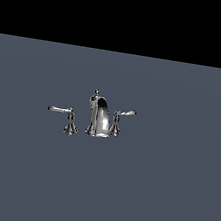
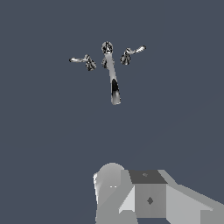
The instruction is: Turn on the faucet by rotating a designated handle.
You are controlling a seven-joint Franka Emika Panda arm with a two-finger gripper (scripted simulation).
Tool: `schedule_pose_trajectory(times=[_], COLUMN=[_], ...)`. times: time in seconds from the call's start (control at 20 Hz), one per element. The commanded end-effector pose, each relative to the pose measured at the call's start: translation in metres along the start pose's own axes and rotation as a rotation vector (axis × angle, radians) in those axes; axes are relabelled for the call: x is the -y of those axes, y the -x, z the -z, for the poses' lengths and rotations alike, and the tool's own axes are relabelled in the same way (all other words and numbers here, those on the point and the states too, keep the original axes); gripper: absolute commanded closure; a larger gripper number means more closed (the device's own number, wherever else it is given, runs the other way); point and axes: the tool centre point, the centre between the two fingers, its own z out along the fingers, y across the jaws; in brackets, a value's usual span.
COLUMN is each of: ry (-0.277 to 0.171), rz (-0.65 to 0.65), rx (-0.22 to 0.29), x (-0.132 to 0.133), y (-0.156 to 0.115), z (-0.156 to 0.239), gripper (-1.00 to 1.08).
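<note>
Two chrome levers are seen flanking the faucet [image 1: 100, 118] on the grey desk [image 1: 170, 193]; the handle [image 1: 121, 117] to be turned sits just beside the spout on the exterior view's right, its short arm pointing rightward. The other lever [image 1: 64, 115] stands apart on the left. The gripper's fingertips are only partly shown, at the bottom of the wrist view, so whether they are spread cannot be told. Since the levers look alike, the wrong one could be approached, or the slick arm could be slipped off.
</note>
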Motion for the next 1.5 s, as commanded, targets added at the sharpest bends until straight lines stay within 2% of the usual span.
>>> schedule_pose_trajectory(times=[0.0, 0.35, 0.7, 1.45], ry=[0.000, -0.001, -0.005, -0.021], rz=[0.000, -0.030, -0.121, -0.471], rx=[0.000, -0.001, -0.003, -0.012], x=[0.000, 0.003, 0.012, 0.029], y=[0.000, -0.007, -0.028, -0.117], z=[0.000, -0.008, -0.033, -0.127], gripper=[1.08, 1.08, 1.08, 1.08])
